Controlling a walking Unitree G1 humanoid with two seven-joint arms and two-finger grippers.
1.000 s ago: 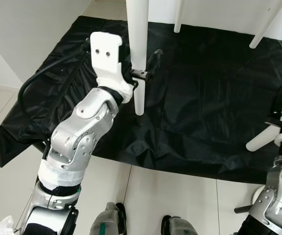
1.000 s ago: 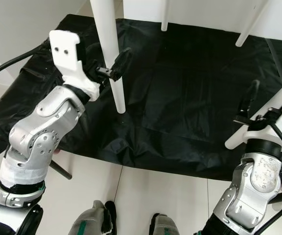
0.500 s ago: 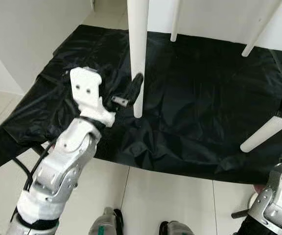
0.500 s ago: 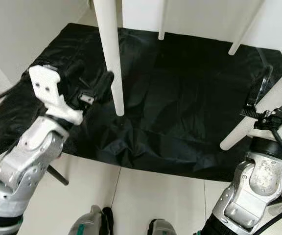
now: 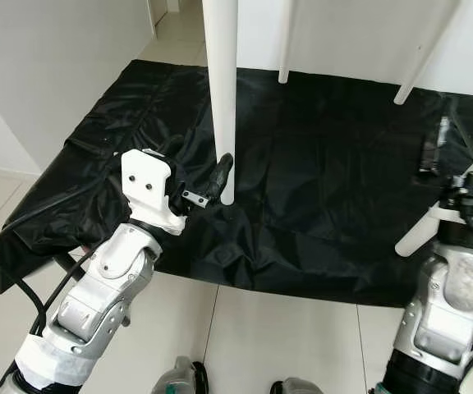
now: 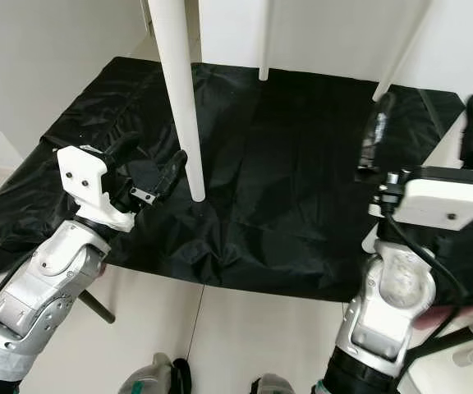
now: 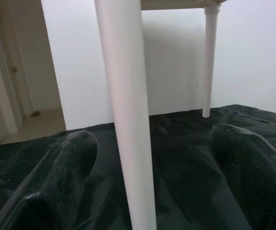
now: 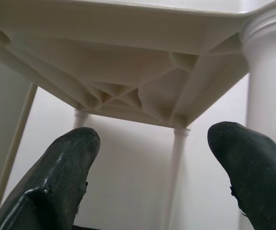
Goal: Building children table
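1. table first: small white plastic children's table [image 8: 128,28] stands upright on a crumpled black plastic sheet [image 5: 335,156] spread over a work table above the pale tiled floor [image 5: 286,336]. its ribbed underside faces down and the four round white legs carry the long axis, running roughly vertical, feet on the sheet.
2. near-left white table leg [image 5: 219,90] is planted just ahead of the robot, foot touching the sheet. two far legs stand at the sheet's back edge, and the near-right leg [image 5: 424,228] slants down beside the right arm.
3. change, left side: a second ago the left gripper [image 5: 197,176] was clamped around the near-left leg partway up. now it has let go and dropped slightly, still partway up the leg, fingers spread, one finger [image 5: 221,172] close against the leg; contact not clear. in the left wrist view the leg stands between the two parted fingers with gaps both sides.
4. change, right side: right gripper [image 6: 421,135] has lifted from low by the near-right leg and now sits raised beside it, fingers wide apart, holding nothing, pointing up at the underside.
5. judgement: both releases with the table self-standing suggest the legs are seated and assembly is near done; the remaining work looks like checking or backing off.
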